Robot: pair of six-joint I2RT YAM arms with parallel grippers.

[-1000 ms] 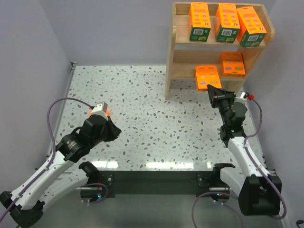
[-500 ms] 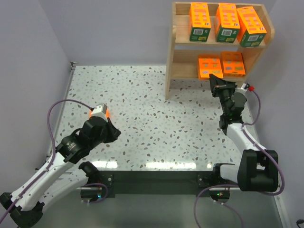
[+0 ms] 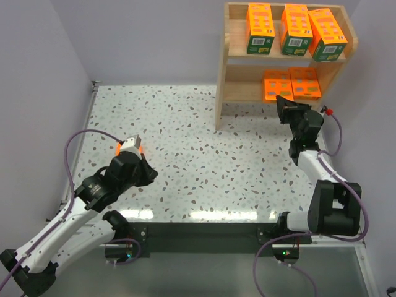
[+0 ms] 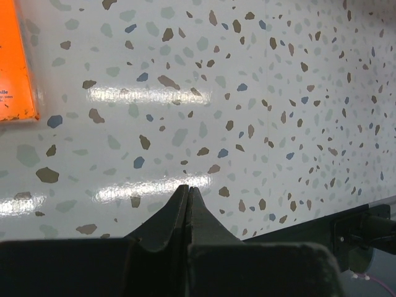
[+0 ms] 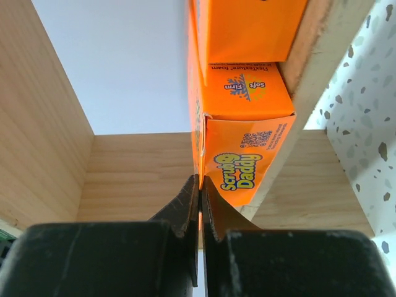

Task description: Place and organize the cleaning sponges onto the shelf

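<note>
Item: cleaning sponges, six bright orange rectangular packs with small printed pictures. Location, five of six: the shelf [image 3: 221, 74], a light unpainted wooden two-tier unit at the far right of your speckled table [image 3: 185, 136]. Top tier holds the left top pack [image 3: 260, 28], middle top pack [image 3: 296, 29] and right top pack [image 3: 327, 34] in a row, each with a dark green band at its near end. Lower tier holds the left lower pack [image 3: 276, 85] and right lower pack [image 3: 305, 83], all orange, side by side and touching; your right wrist view reads "Scrub Daddy" on a pack end. Location, sixth pack [image 4: 12, 62]: flat on the table at the left, mostly hidden under your left arm in the overhead view. Your right gripper [image 5: 199, 185] is clenched on nothing, tips right at the near end of the lower packs; contact cannot be confirmed. Your left gripper [image 4: 187, 192] is clenched and empty, low over bare table, apart from the sixth pack
</note>
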